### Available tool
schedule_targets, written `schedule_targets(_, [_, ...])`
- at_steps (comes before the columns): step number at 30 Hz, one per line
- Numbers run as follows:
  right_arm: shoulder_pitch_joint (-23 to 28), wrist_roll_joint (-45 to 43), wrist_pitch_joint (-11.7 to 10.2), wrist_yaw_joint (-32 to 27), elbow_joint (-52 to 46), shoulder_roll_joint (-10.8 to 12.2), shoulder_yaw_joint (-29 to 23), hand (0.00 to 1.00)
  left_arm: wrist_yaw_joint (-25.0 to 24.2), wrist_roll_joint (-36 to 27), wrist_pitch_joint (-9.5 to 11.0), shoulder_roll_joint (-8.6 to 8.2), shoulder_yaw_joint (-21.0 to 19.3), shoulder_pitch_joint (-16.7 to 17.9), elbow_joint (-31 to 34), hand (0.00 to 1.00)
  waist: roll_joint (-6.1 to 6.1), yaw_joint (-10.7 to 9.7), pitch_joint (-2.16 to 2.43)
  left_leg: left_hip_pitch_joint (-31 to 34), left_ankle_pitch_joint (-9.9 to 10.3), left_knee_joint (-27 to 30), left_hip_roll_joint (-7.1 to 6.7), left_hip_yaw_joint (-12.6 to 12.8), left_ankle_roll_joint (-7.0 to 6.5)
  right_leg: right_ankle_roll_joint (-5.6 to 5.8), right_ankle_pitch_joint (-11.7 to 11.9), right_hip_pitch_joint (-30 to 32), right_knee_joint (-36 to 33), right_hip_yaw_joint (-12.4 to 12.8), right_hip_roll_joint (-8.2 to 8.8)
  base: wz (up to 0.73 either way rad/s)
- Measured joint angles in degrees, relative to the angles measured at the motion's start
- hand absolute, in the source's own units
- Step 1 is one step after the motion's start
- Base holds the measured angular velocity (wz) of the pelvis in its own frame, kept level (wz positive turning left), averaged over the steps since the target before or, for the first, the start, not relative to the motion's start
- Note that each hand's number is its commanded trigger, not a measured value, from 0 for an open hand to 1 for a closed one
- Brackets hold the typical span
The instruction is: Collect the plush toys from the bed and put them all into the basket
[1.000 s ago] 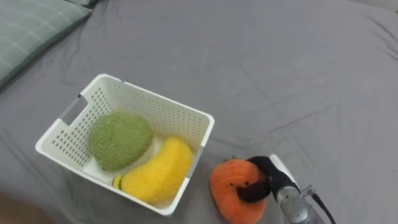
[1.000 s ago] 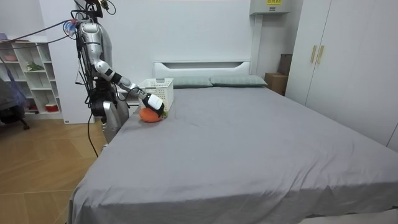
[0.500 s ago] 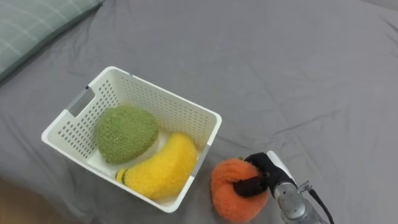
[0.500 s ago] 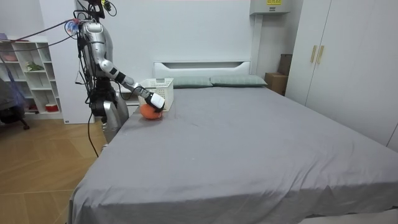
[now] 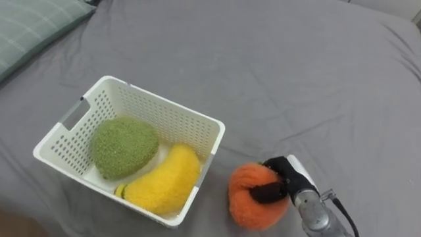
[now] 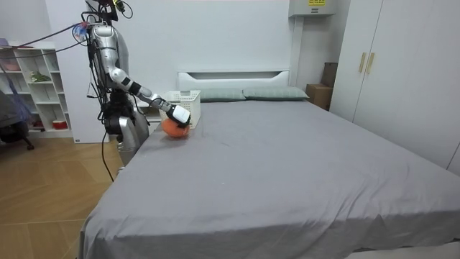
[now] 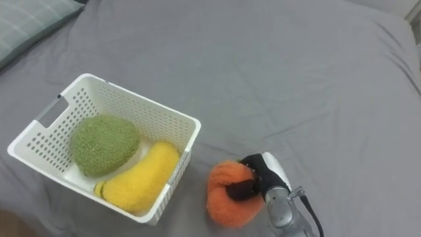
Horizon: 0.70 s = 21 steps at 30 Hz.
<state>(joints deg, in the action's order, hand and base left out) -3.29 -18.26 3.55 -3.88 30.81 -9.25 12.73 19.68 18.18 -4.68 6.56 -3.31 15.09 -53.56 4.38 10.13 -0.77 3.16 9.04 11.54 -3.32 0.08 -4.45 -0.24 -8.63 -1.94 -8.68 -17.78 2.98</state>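
Orange round plush toy point(image 5: 252, 199) is clamped in the robot's right hand point(image 5: 289, 176), low over the grey bedsheet point(image 5: 296, 79) just beside the white perforated plastic basket point(image 5: 155, 106). 2 toys lie inside: a green round plush point(image 5: 123, 146) and a yellow banana-shaped plush point(image 5: 163, 182). The grip looks deep, but the soft toy may slip out, or catch the rim in the crowded basket.

The robot stands at the room view's left, beside the bed point(image 6: 287, 165) near its head end; its right arm reaches out over the grey cover, with the right hand point(image 6: 181, 115) on top of an orange toy point(image 6: 172, 130) close to the bed's edge; a white basket point(image 6: 187, 99) sits just behind the toy; pillows point(image 6: 273, 93) lie along the white headboard point(image 6: 233, 75); a shelf unit point(image 6: 29, 86) stands behind the robot; a wardrobe point(image 6: 402, 72) stands at the right.
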Motion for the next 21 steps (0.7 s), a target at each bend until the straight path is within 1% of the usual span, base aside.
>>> schedule_targets(3, [0.2, 0.3, -0.9, -0.4, -0.7, 0.0, -1.7, 1.00, -0.2, -0.7, -0.1, -0.20, -0.4, -0.3, -0.5, 0.00, -0.71, -0.5, 0.31, -1.4, 0.1, -0.6, 0.12, 0.9, -0.07, 0.04, 0.0, -0.8, 0.0, 0.8, -0.02, -0.16])
schedule_targets(5, [0.4, 1.1, -1.1, -0.6, -1.1, -0.1, -2.9, 1.00, -0.2, -1.6, -0.1, -0.22, -1.3, -0.5, -0.5, 0.00, -1.47, -0.7, 0.61, -2.9, 0.1, -1.4, 0.35, 2.2, -0.11, 0.07, 0.0, -1.5, -0.1, 2.0, -0.11, -0.27])
schedule_targets(6, [0.5, 1.3, -1.1, -0.6, -1.5, -0.3, -3.0, 1.00, -0.2, -1.8, 0.0, -0.18, -1.6, -0.5, -0.5, 0.00, -1.60, -0.9, 0.68, -3.2, 0.1, -1.5, 0.40, 2.5, -0.12, 0.07, 0.0, -1.6, -0.1, 2.1, -0.13, -0.21])
schedule_targets(7, [0.8, 1.3, -1.1, -0.6, -3.0, -0.6, -3.2, 1.00, -0.2, -1.9, 0.0, -0.19, -2.4, -0.4, -0.5, 0.00, -1.87, -1.8, 0.59, -3.6, 0.1, -2.0, 0.44, 2.6, -0.12, 0.07, 0.0, -2.0, -0.1, 2.3, -0.14, -0.12])
schedule_targets(8, [1.2, 1.3, -1.0, -0.5, -4.8, -0.6, -3.7, 1.00, -0.2, -1.8, 0.0, -0.19, -3.0, -0.6, -0.4, 0.00, -2.03, -2.2, 0.70, -3.7, 0.1, -2.0, 0.51, 2.8, -0.11, 0.07, 0.0, -2.0, -0.1, 2.5, -0.18, -0.09])
schedule_targets(9, [1.2, 1.3, -1.0, -0.5, -5.9, -0.6, -4.1, 1.00, -0.2, -1.8, 0.0, -0.23, -3.4, -0.7, -0.4, 0.00, -2.08, -2.5, 0.72, -3.7, 0.1, -2.1, 0.55, 3.0, -0.10, 0.07, 0.0, -2.0, -0.1, 2.8, -0.22, -0.10])
schedule_targets(10, [1.5, 1.6, -1.0, -0.5, -8.1, -0.6, -5.0, 1.00, -0.2, -1.9, 0.0, -0.24, -3.5, -0.9, -0.4, 0.00, -2.09, -3.4, 0.73, -3.8, 0.1, -2.1, 0.56, 3.1, -0.09, 0.07, 0.0, -2.0, -0.1, 2.9, -0.23, -0.09])
schedule_targets(11, [1.7, 2.1, -1.1, -0.6, -10.3, -0.9, -5.8, 1.00, -0.2, -2.4, 0.0, -0.29, -3.5, -1.2, -0.4, 0.00, -2.03, -3.8, 0.77, -3.9, 0.1, -2.1, 0.57, 3.2, -0.09, 0.07, 0.0, -1.9, -0.2, 3.1, -0.26, -0.07])
schedule_targets(12, [1.9, 2.2, -1.1, -0.7, -11.3, -1.1, -6.0, 1.00, -0.2, -2.7, 0.1, -0.33, -3.5, -1.4, -0.4, 0.00, -1.97, -3.9, 0.80, -3.9, 0.1, -2.1, 0.59, 3.4, -0.09, 0.07, 0.0, -1.9, -0.2, 3.3, -0.28, -0.10])
schedule_targets(13, [2.5, 2.3, -1.1, -0.7, -13.6, -1.5, -6.6, 1.00, -0.2, -3.1, 0.2, -0.41, -3.5, -1.8, -0.5, 0.00, -1.78, -3.9, 0.89, -4.1, 0.1, -2.2, 0.63, 3.7, -0.09, 0.07, 0.0, -1.9, -0.2, 3.6, -0.32, -0.12])
schedule_targets(14, [2.8, 2.2, -1.1, -0.7, -15.0, -1.7, -7.0, 1.00, -0.2, -3.0, 0.6, -0.44, -3.5, -2.0, -0.4, 0.00, -1.52, -4.1, 0.88, -4.5, 0.1, -2.2, 0.64, 3.9, -0.09, 0.07, 0.0, -2.0, -0.2, 3.8, -0.36, -0.14])
schedule_targets(15, [3.1, 1.7, -1.1, -0.7, -16.4, -1.7, -7.7, 1.00, -0.2, -3.0, 1.1, -0.46, -3.5, -2.1, -0.4, 0.00, -1.20, -4.7, 0.90, -4.8, 0.1, -2.4, 0.65, 4.1, -0.09, 0.07, 0.0, -2.1, -0.2, 4.2, -0.44, -0.09])
schedule_targets(17, [3.6, 1.0, -1.1, -0.7, -18.6, -1.7, -8.2, 1.00, -0.2, -3.0, 1.4, -0.46, -3.5, -2.1, -0.4, 0.00, -0.94, -5.1, 0.99, -4.9, 0.1, -2.5, 0.65, 4.2, -0.10, 0.09, 0.0, -2.1, -0.1, 4.4, -0.58, -0.05])
schedule_targets(18, [3.6, 1.0, -1.1, -0.7, -19.2, -1.7, -8.4, 1.00, -0.2, -3.0, 1.5, -0.47, -3.5, -2.1, -0.6, 0.00, -0.91, -5.2, 0.97, -5.0, 0.1, -2.5, 0.65, 4.3, -0.10, 0.10, 0.0, -2.1, -0.1, 4.5, -0.68, -0.09])
schedule_targets(19, [3.6, 1.0, -1.1, -0.7, -20.1, -1.7, -8.8, 1.00, -0.2, -3.0, 1.7, -0.50, -3.5, -2.1, -1.1, 0.00, -0.91, -5.3, 0.89, -5.4, 0.1, -2.7, 0.65, 4.4, -0.12, 0.15, 0.1, -2.3, -0.1, 5.0, -0.90, -0.10])
schedule_targets(21, [3.8, 1.3, -1.1, -0.7, -21.2, -1.7, -9.9, 1.00, -0.2, -3.0, 2.1, -0.49, -3.5, -2.4, -2.1, 0.00, -1.07, -5.6, 0.70, -5.9, 0.2, -3.0, 0.62, 4.5, -0.16, 0.19, 0.1, -3.0, 0.0, 5.2, -0.92, -0.06])
